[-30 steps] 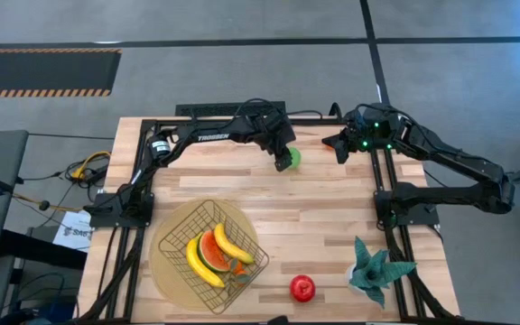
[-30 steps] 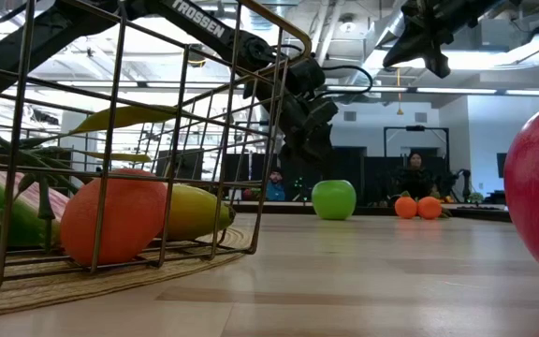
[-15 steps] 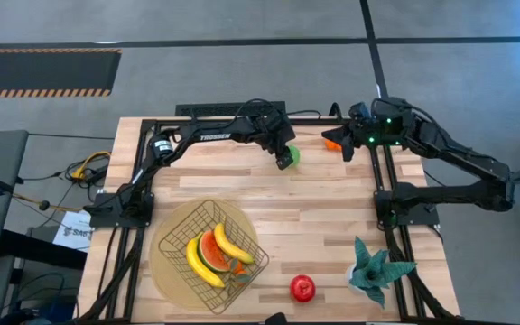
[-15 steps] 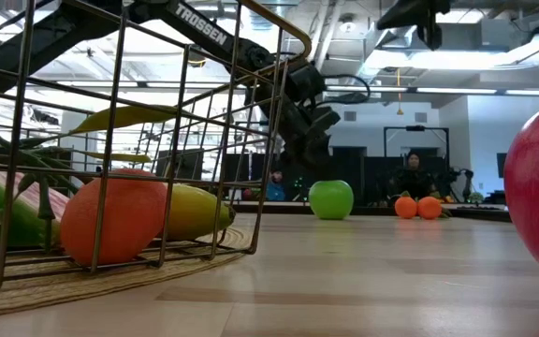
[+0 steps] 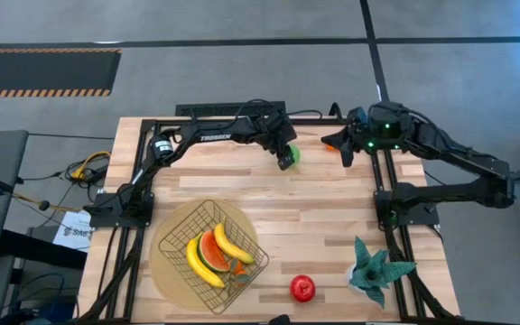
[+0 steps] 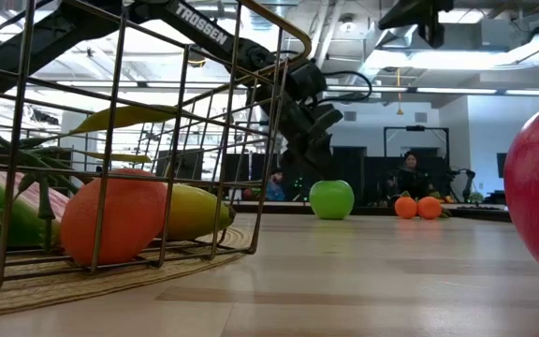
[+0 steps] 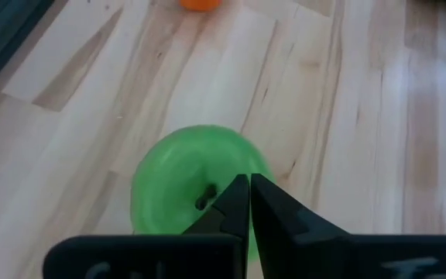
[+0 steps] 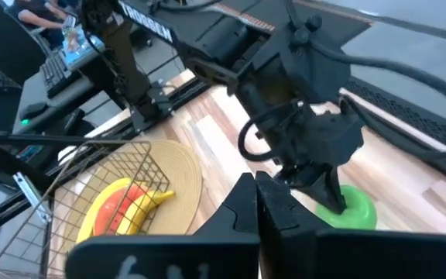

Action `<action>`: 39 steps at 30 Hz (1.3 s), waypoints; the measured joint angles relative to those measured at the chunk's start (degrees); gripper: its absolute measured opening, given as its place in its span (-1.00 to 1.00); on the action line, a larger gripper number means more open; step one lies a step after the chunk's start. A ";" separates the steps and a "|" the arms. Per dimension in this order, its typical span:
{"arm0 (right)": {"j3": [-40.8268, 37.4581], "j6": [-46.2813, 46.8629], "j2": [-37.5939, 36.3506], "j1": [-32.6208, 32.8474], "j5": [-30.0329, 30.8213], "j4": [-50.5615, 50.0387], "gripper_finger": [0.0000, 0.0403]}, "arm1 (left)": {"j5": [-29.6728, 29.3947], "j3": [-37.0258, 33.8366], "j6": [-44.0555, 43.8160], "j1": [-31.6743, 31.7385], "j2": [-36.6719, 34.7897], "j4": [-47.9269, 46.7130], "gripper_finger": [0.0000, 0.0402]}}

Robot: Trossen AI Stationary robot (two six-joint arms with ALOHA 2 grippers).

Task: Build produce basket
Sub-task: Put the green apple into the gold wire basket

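the left gripper (image 7: pixel 249 203) hangs just above the green apple (image 7: pixel 196 186), its fingers pressed together with no gap, their tips over the apple's stem dimple; nothing is between them. in the low view the apple (image 6: pixel 332 199) sits on the table (image 5: pixel 332 217) with the gripper (image 6: pixel 304 154) just over its left shoulder. from above, the apple (image 5: pixel 292 155) lies near the table's far edge, about midway across, with bare wood open on the near side of it.

the right gripper (image 5: pixel 330 142) is raised by the far right corner, fingers shut and empty. two small oranges (image 6: pixel 416 207) sit side by side on the table to the right of the apple; one orange (image 7: pixel 200 4) shows beyond the apple in the left wrist view.

the basket (image 5: pixel 243 271) stands on a tan disc (image 5: pixel 161 262) at the near left, well apart from the apple, holding two bananas (image 5: pixel 231 246) and a red wedge (image 5: pixel 209 251). a red fruit (image 5: pixel 302 288) rests near the front edge, and a teal plant (image 5: pixel 377 268) at the near right. the middle of the table lies clear between apple and basket.
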 joint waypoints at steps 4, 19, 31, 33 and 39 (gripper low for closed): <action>0.00 0.02 0.00 -0.02 0.00 -0.03 -0.99 | 0.04 2.31 0.19 -0.47 -0.07 -1.52 -1.00; 0.00 0.17 0.00 -0.02 0.00 -0.03 -0.99 | -2.16 8.57 3.01 -0.31 0.91 -11.63 -0.78; 0.00 0.67 -0.02 1.33 0.00 0.02 -0.99 | -6.92 8.56 4.00 0.11 1.86 -10.74 -0.23; 0.00 0.68 -0.02 1.72 -0.02 0.06 -0.99 | -8.13 8.56 3.92 0.26 1.86 -10.73 -0.22; 0.00 0.70 -0.02 2.28 0.00 0.06 -0.99 | -7.63 8.56 3.84 0.59 1.86 -11.39 -0.23</action>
